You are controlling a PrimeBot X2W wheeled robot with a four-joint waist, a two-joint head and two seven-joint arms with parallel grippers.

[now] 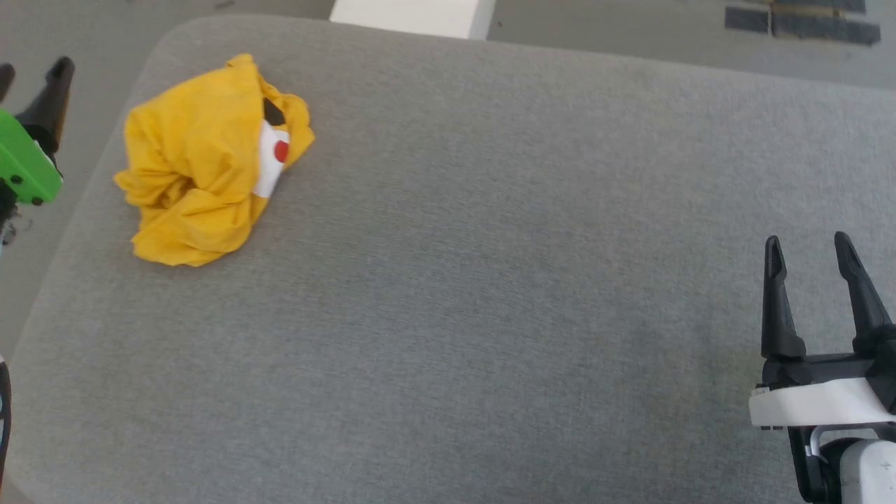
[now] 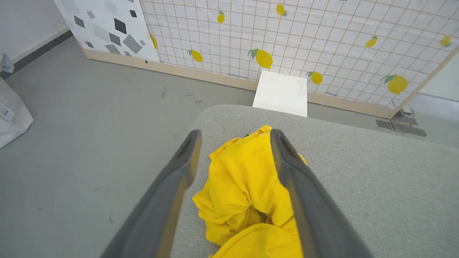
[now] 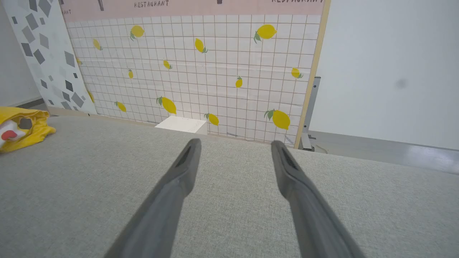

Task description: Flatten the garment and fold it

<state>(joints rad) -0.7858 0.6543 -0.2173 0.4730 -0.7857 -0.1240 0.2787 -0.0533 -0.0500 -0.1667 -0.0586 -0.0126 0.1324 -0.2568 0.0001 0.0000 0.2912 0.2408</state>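
The garment [image 1: 210,161] is a yellow T-shirt lying crumpled in a heap near the far left corner of the grey padded table [image 1: 490,280]. A white patch with a red dot and a black mark shows on its right side. My left gripper [image 1: 31,73] stands open off the table's left edge, left of the heap and apart from it. In the left wrist view the garment [image 2: 244,186] appears between and beyond the spread fingers of the left gripper [image 2: 235,134]. My right gripper [image 1: 807,245] is open over the table's near right, with nothing in it. In the right wrist view the right gripper [image 3: 235,144] points across bare table, with the garment [image 3: 21,129] at far left.
A white box [image 1: 413,17] stands on the floor beyond the table's far edge, against a lemon-print grid partition [image 2: 287,43]. A white bag [image 2: 10,111] lies on the grey floor to the left. Dark floor plates [image 1: 798,21] sit at the far right.
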